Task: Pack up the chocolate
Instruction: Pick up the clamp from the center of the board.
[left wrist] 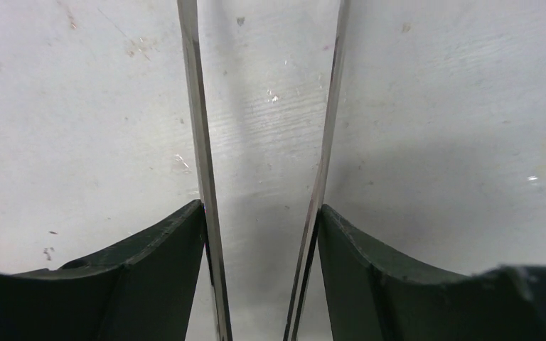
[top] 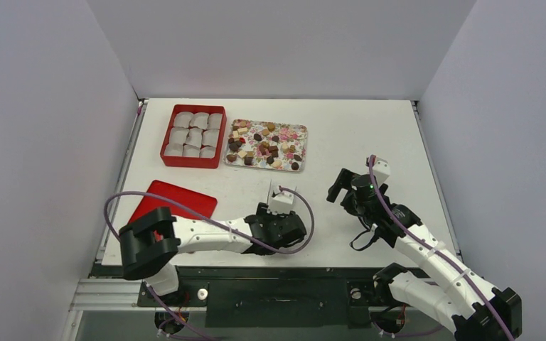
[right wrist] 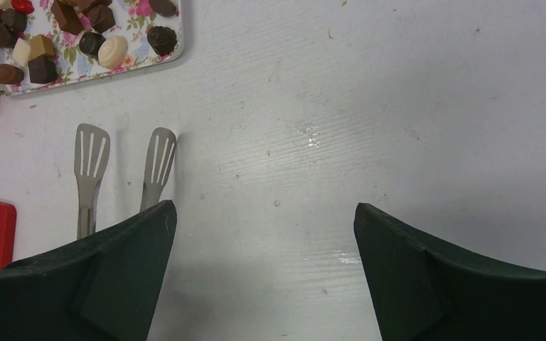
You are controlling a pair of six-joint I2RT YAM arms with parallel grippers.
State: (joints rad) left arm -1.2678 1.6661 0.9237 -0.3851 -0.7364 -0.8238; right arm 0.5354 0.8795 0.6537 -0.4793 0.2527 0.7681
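Observation:
The chocolate [top: 266, 144], many small dark, light brown, cream and reddish pieces, lies on a flower-print tray [top: 300, 132] at the table's middle back. Some of it shows at the top left of the right wrist view [right wrist: 78, 35]. My left gripper [top: 279, 213] is shut on metal tongs [left wrist: 199, 142], one finger pressing on each arm, the arms still apart over bare table. The tongs' slotted tips [right wrist: 89, 150] show in the right wrist view, just short of the tray and holding nothing. My right gripper [top: 338, 186] is open and empty above bare table [right wrist: 263, 206].
A red box [top: 168, 135] holding several white paper cups [top: 195, 133] stands left of the tray. A flat red lid [top: 178, 202] lies at the front left, near the left arm. White walls enclose the table on three sides.

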